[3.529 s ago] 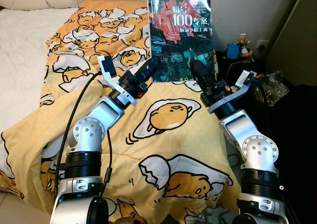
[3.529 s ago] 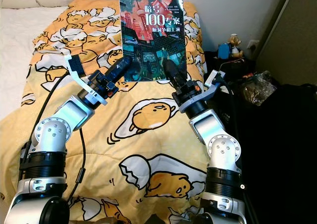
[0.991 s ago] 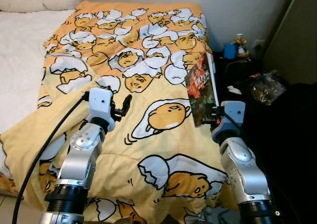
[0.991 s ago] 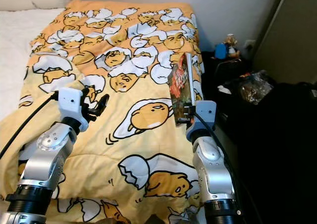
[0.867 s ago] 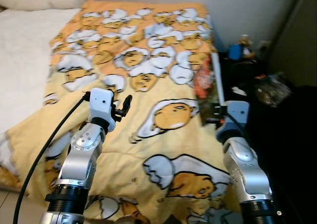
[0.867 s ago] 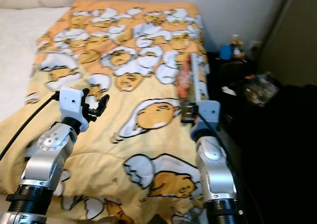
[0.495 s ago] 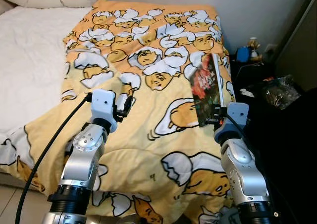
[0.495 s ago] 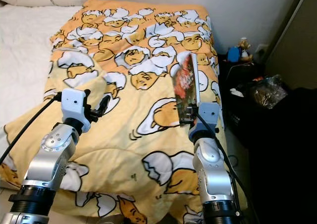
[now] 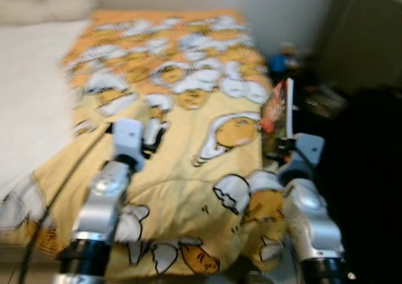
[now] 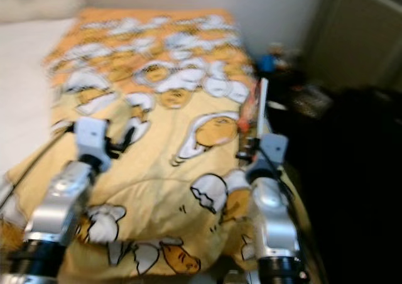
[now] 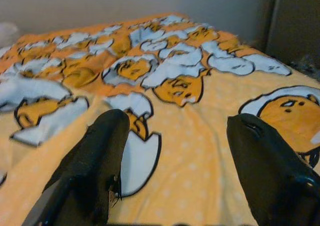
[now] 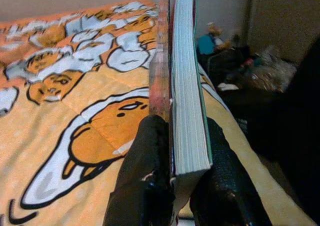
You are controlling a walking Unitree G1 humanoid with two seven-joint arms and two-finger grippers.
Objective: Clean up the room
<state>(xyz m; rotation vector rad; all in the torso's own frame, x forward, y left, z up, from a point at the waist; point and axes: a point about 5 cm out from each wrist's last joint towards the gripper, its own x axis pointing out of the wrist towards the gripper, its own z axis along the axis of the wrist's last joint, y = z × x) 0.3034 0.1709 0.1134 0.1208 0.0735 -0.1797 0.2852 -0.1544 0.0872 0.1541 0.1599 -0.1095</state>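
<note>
A book (image 9: pixel 280 115) with a dark, reddish cover stands on edge above the bed's right side, and my right gripper (image 9: pixel 279 151) is shut on its lower end. In the right wrist view the book's white page block (image 12: pixel 186 81) sits clamped between the two black fingers (image 12: pixel 150 158). My left gripper (image 9: pixel 154 135) hovers low over the yellow blanket (image 9: pixel 188 171), open and holding nothing; its two fingers (image 11: pixel 100 151) stand wide apart in the left wrist view. Both eye views are blurred.
The blanket with egg-character prints covers the bed, and a white sheet (image 9: pixel 31 108) lies to its left with pillows at the head. Small figurines (image 9: pixel 279 61) and a crinkled bag (image 9: pixel 326 95) sit on a dark surface right of the bed. A dark panel (image 9: pixel 364 39) rises at the far right.
3.5 s ago both grippers held the book upright and face-on; now only the right gripper holds it, edge-on, and the left is free. The camera has swung and blurred.
</note>
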